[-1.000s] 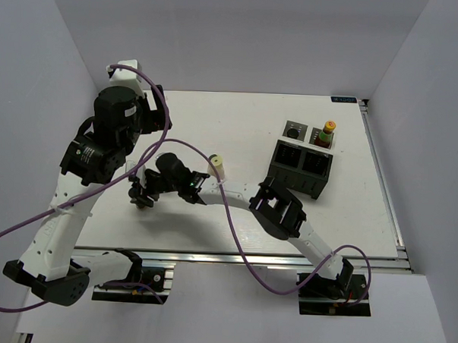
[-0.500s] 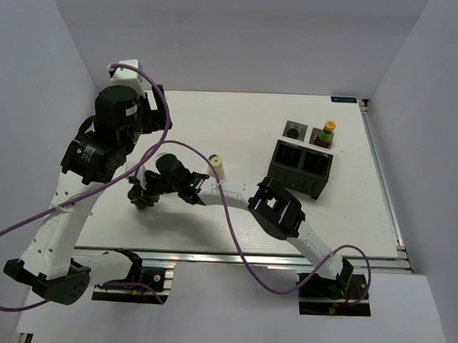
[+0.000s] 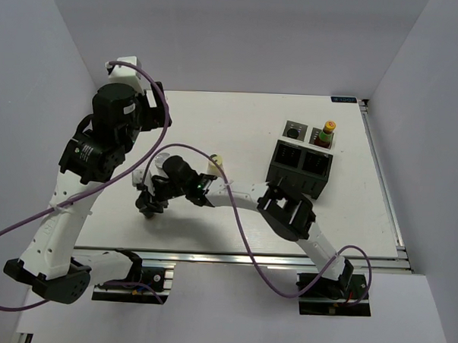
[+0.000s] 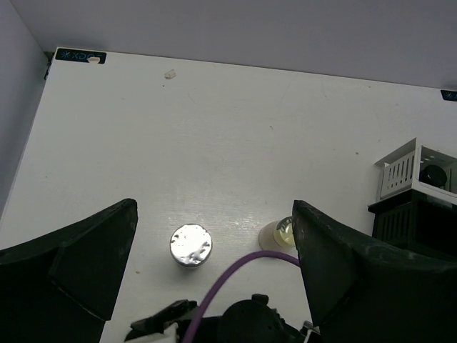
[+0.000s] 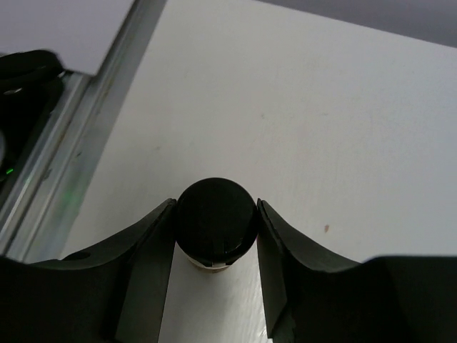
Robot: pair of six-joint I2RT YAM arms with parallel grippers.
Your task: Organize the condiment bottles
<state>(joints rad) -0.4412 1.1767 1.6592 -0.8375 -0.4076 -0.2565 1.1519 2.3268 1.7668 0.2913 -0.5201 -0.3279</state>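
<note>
From above, the white matte table [image 3: 239, 119] carries a boxy black rack [image 3: 301, 165] at right. Its pale rear tier holds a red sauce bottle [image 3: 327, 133] with a green neck and yellow cap in the right cell, and a round dark jar [image 3: 293, 132] in the left cell. A slim cream bottle [image 3: 216, 164] stands just beside the right arm's forearm, well apart from the rack. The right gripper [image 3: 147, 207] reaches across to the table's left-front part, trailing a glossy purple cable [image 3: 238, 233]. In the left wrist view, the left gripper [image 4: 214, 211] hangs high with its broad black jaws spread wide and nothing between them. Below it a cylindrical bottle with a shiny crinkled foil top [image 4: 191, 245] stands near the cream bottle, apart from it. In the right wrist view, the curved black jaws are clenched on a black-lidded jar [image 5: 216, 220], pressing both sides of its smooth round lid. The jar stands upright on the table near the ribbed aluminium rail [image 5: 68, 143].
</note>
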